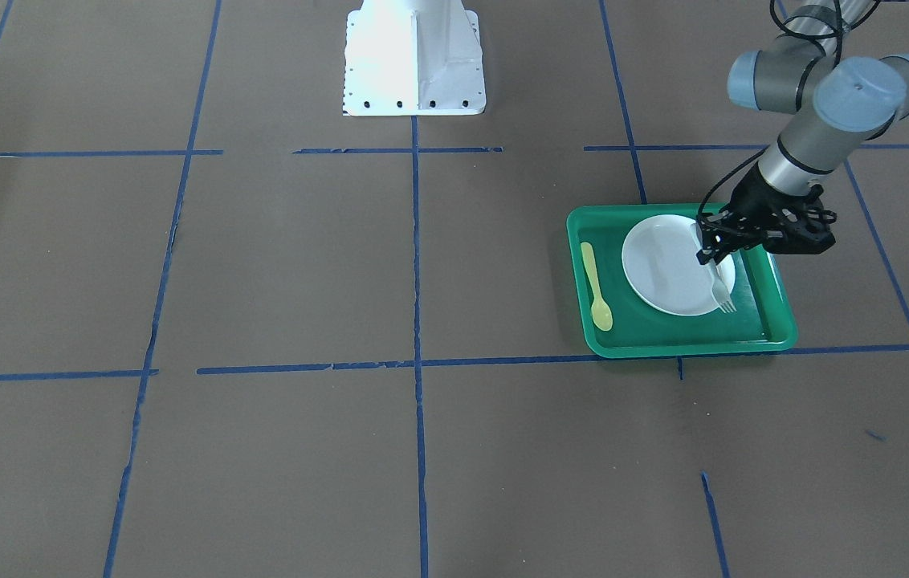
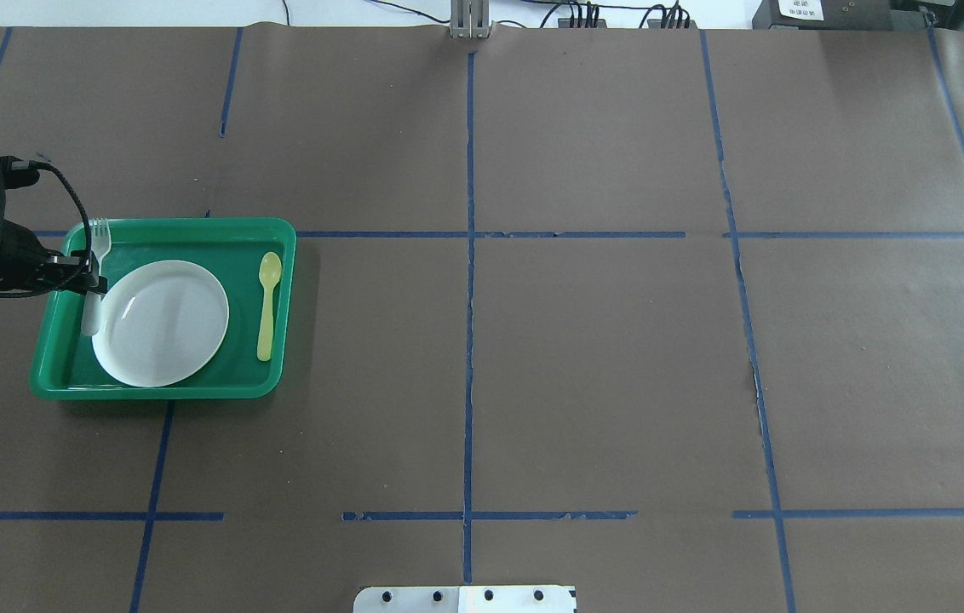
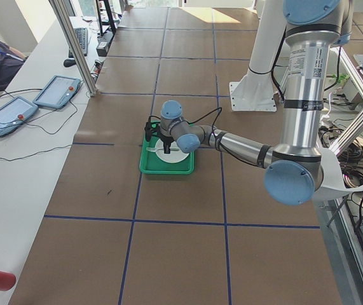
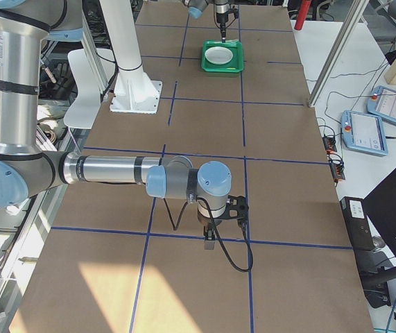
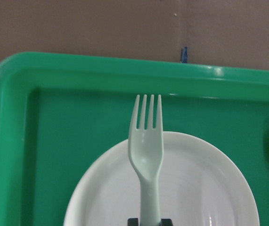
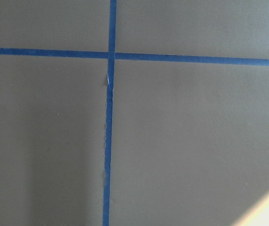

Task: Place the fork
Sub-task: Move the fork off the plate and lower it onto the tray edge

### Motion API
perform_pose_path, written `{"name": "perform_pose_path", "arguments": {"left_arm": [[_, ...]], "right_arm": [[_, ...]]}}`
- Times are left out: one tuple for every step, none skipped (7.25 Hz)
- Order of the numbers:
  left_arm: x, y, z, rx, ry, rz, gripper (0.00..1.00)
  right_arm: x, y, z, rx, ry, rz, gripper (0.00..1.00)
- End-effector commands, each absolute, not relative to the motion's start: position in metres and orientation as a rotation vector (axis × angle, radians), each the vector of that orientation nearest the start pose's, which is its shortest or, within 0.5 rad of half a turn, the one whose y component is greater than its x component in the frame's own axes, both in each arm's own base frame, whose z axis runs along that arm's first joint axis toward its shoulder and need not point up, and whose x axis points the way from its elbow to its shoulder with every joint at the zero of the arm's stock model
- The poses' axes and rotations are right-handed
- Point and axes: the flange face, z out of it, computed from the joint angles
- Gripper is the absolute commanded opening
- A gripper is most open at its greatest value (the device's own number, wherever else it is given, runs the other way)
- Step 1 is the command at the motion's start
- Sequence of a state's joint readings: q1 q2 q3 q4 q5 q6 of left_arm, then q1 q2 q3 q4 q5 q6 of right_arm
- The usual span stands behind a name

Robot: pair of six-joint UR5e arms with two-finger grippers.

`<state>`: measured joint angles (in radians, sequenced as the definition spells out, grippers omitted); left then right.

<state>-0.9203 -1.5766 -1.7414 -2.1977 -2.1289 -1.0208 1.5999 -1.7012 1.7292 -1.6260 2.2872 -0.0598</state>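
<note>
My left gripper [image 2: 90, 279] is shut on the handle of the pale whitish plastic fork [image 2: 96, 264]. It holds the fork over the left side of the green tray [image 2: 281, 255], with the tines pointing away from the robot. In the left wrist view the fork [image 5: 147, 150] hangs over the far edge of the white plate [image 5: 205, 188]. In the front-facing view the left gripper [image 1: 710, 250] holds the fork [image 1: 721, 295] by the plate [image 1: 663, 269]. My right gripper [image 4: 211, 239] shows only in the exterior right view, low over bare table; I cannot tell whether it is open.
A yellow plastic spoon [image 2: 267, 298] lies in the tray to the right of the plate [image 2: 163, 328]. The table is brown paper with blue tape lines [image 2: 469, 340]. The robot's white base [image 1: 414, 60] stands at the table's middle edge.
</note>
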Motion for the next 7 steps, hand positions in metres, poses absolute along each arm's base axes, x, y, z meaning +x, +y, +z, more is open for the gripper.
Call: {"name": "perform_pose_path", "arguments": {"left_arm": [[0.2373, -0.4485, 0.55, 0.159, 0.948, -0.099, 0.0], [0.24, -0.4481, 0.5557, 0.151, 0.945, -0.098, 0.0], [0.2414, -0.4475, 0.5539, 0.146, 0.952, -0.093, 0.0], [0.2421, -0.4474, 0.5571, 0.145, 0.947, -0.087, 0.99], [0.2411, -0.4471, 0.5565, 0.143, 0.948, -0.092, 1.0], [0.2404, -0.4475, 0.5559, 0.144, 0.947, -0.092, 1.0], [0.2376, -0.4471, 0.5521, 0.149, 0.952, -0.091, 1.0]], "right_arm": [[0.0805, -0.4322, 0.6509, 0.005, -0.717, -0.019, 1.0], [0.0805, -0.4322, 0.6509, 0.005, -0.717, -0.019, 1.0], [0.0805, -0.4322, 0.6509, 0.005, -0.717, -0.019, 1.0], [0.0805, -0.4322, 0.6509, 0.005, -0.717, -0.019, 1.0], [0.0805, -0.4322, 0.6509, 0.005, -0.717, -0.019, 1.0], [0.0805, -0.4323, 0.6502, 0.007, -0.717, -0.02, 1.0], [0.0805, -0.4322, 0.6509, 0.005, -0.717, -0.019, 1.0]]}}
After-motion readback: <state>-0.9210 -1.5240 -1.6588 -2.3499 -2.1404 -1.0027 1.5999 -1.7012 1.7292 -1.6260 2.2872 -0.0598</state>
